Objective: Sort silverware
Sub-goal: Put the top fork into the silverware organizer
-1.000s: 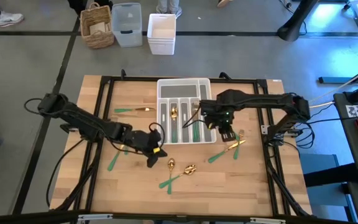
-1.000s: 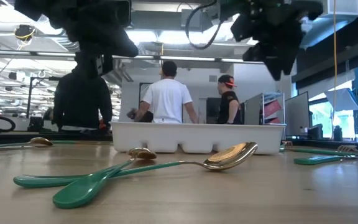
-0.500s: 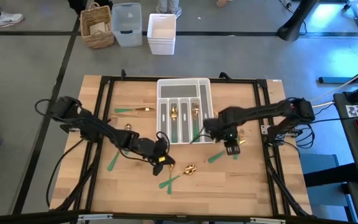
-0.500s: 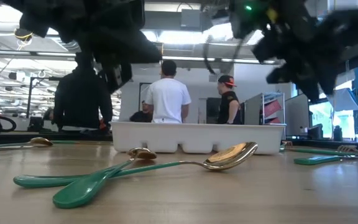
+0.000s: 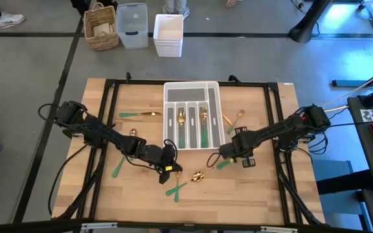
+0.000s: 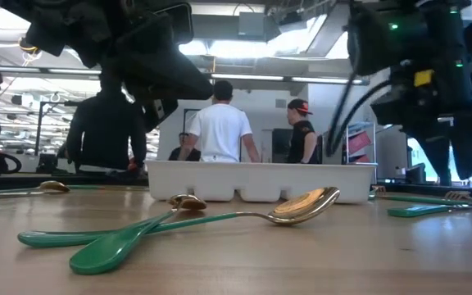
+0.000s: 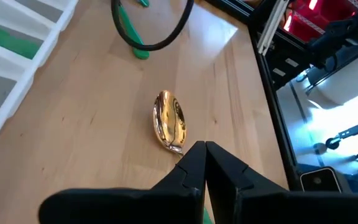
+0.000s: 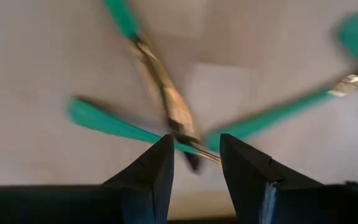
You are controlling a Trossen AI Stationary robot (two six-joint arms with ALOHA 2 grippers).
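The silverware has gold heads and green handles. Two spoons [image 5: 196, 176] lie crossed near the table's front, also seen in the low view [image 6: 306, 205]. My left gripper [image 5: 168, 166] hangs shut just above one spoon's head [image 7: 171, 121], its tips [image 7: 201, 149] by the neck. My right gripper [image 5: 230, 155] is open and hovers low over crossed pieces [image 8: 173, 115] to the right of the white tray [image 5: 191, 90]. Several pieces lie in the tray's slots. Another spoon [image 5: 141, 114] lies left of the tray, and a fork [image 5: 235, 118] right of it.
A green-handled piece lies on the left part of the table. A black frame [image 5: 109, 110] runs round the tabletop. Bins and a basket [image 5: 102, 27] stand on the floor beyond the far edge. People [image 6: 220, 123] stand in the room behind.
My right gripper has moved from beside the tray toward the near edge and come down over the pieces to the tray's right, uncovering the fork there. My left gripper has moved right, toward the crossed spoons, and then stayed. The silverware has not moved.
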